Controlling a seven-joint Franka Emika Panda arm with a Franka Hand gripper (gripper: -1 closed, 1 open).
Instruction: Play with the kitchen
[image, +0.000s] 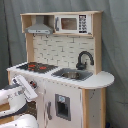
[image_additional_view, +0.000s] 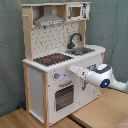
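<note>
Gripper (image_additional_view: 74, 70) at kitchen (image_additional_view: 47, 92) front beside knobs (image_additional_view: 56, 76); fingers' state unclear.

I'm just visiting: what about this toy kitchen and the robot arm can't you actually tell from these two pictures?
- Gripper at the white and light-wood toy kitchen: in both exterior views, unclear whether it touches the front panel.
- Small knobs: too small to read in the second exterior view; one shows beside the gripper in the first exterior view.
- Steel sink basin: its inside is blurred.
- Kitchen's base: cut off by the first exterior view's lower edge.
</note>
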